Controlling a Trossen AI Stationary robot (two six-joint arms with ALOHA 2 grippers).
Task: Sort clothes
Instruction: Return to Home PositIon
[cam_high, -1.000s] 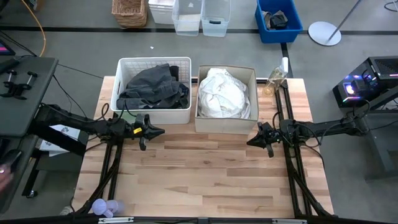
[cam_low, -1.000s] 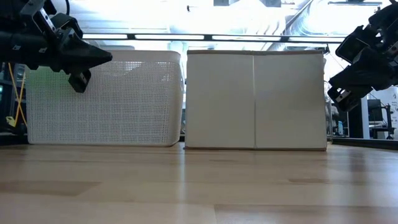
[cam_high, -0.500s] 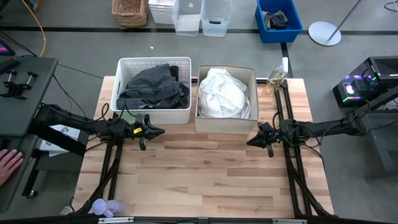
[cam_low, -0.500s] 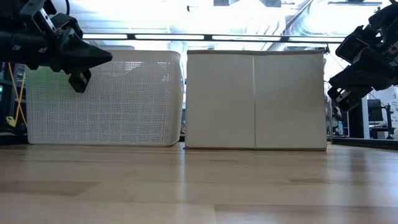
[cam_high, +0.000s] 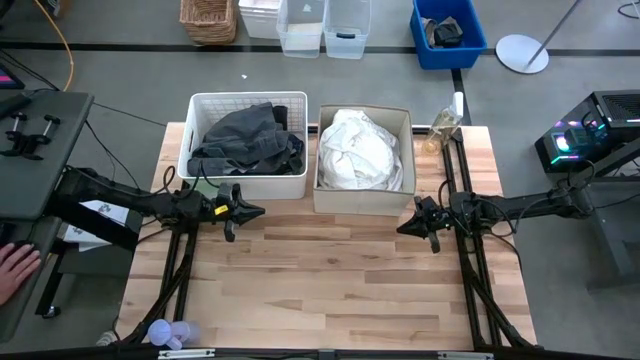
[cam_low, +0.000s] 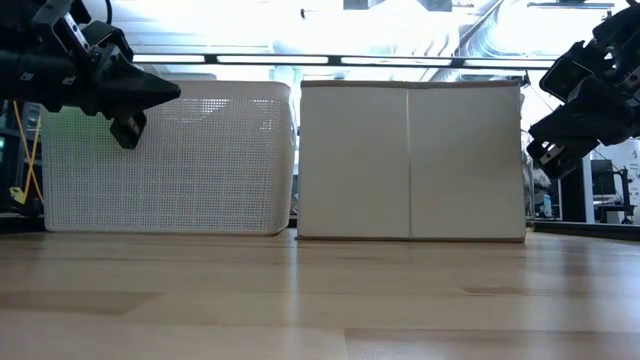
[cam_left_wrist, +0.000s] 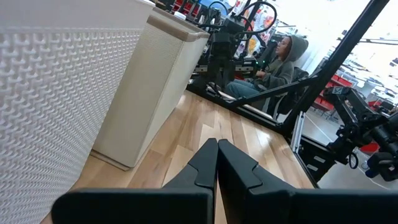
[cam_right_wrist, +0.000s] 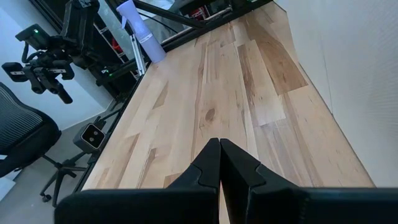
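white clothes (cam_high: 360, 148) fill the beige box (cam_high: 362, 203); dark clothes (cam_high: 245, 140) lie in the white basket (cam_high: 248, 97) just beside it. left gripper (cam_high: 259, 211), clenched, hangs before that basket; right gripper (cam_high: 401, 228), clenched too, near the box's front corner.

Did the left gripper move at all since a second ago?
No. The left gripper is in the same spot as before, just in front of the white basket, at its near side's middle, with its jaws shut.
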